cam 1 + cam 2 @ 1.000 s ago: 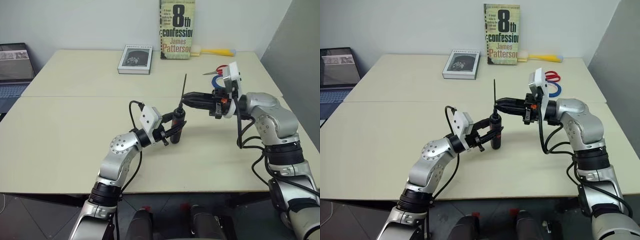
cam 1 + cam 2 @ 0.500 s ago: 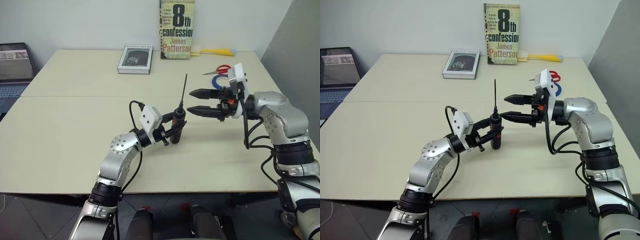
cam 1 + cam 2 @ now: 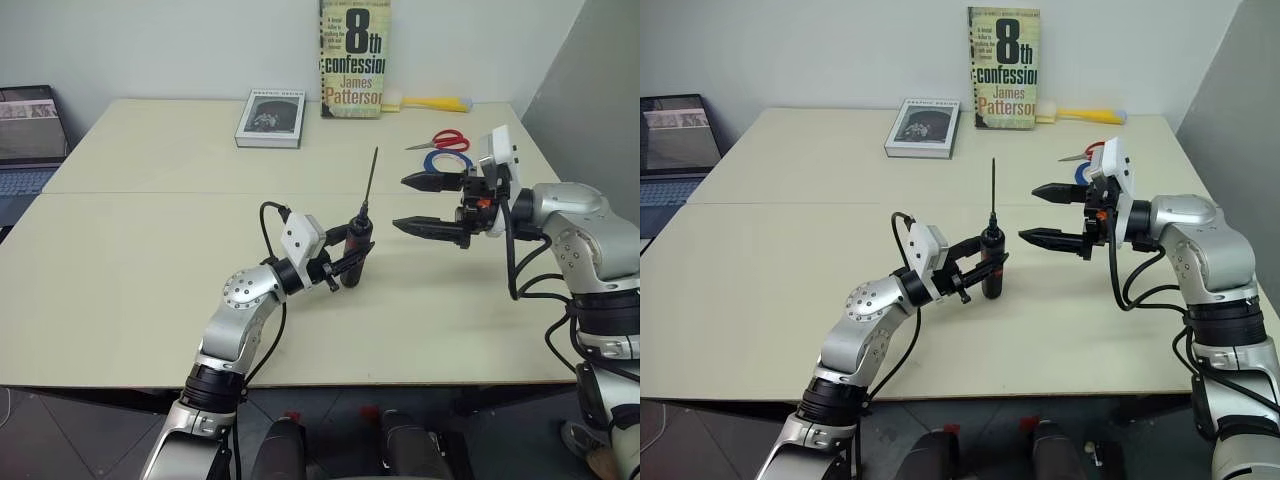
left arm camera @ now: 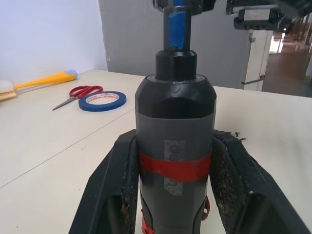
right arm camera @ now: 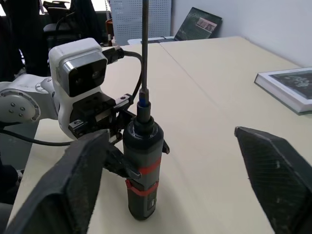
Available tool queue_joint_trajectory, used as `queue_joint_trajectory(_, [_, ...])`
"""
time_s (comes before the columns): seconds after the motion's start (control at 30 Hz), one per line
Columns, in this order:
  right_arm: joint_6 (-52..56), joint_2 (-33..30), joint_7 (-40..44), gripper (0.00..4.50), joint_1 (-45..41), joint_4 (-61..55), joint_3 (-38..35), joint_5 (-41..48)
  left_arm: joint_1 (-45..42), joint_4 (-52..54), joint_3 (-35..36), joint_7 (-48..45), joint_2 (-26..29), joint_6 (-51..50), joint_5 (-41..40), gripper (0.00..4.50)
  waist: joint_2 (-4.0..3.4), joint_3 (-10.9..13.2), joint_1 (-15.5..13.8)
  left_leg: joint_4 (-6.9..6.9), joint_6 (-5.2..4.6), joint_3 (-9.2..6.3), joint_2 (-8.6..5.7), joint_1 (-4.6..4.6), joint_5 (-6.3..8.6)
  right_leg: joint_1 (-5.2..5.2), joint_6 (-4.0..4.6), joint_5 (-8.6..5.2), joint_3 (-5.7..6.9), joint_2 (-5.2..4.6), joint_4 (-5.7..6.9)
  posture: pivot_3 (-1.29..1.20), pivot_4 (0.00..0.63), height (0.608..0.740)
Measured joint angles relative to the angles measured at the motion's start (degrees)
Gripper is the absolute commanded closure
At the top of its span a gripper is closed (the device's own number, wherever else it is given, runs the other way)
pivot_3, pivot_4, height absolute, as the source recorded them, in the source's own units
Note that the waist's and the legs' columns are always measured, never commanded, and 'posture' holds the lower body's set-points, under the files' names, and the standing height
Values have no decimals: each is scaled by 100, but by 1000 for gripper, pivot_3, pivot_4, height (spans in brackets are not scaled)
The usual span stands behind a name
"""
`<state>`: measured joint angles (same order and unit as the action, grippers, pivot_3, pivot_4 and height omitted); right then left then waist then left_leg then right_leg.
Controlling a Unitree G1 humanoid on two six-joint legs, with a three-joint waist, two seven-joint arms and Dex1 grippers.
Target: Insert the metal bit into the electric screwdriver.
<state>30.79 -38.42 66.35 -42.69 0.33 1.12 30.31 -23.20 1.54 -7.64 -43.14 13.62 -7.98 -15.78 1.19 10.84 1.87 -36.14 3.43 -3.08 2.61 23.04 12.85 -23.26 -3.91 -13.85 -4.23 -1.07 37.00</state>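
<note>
Bit (image 3: 992, 187) seated; our right gripper (image 3: 419, 204) has backed off, fingers now apart.
Left gripper (image 4: 173, 195) clamps the screwdriver (image 4: 174, 141); its wrist view reveals red bands.

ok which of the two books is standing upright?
The green "8th Confession" paperback, propped on end against the wall at the back of the table. The grey-covered book left of it lies flat.

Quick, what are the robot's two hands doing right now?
Left gripper: shut on the electric screwdriver, held upright, with the metal bit sticking up from its tip.
Right gripper: open, holding nothing, beside the screwdriver and apart from it.
</note>
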Motion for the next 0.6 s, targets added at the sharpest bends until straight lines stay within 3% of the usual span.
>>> queue_joint_trajectory(0.27, [93,-274,-232,0,418,-421,-261,6,-73,22,4,27,119,-27,78,2838,1,0,-1,0,0,0,0,0,0,-1,0,0,0,0,1,0,150,740])
queue_joint_trajectory(0.6, [408,-1175,-572,0,1658,-1846,-680,-11,-1130,404,28,115,1934,-369,1330,2838,2,2,16,10,0,2,0,0,0,-6,5,-5,0,-1,-4,0,150,740])
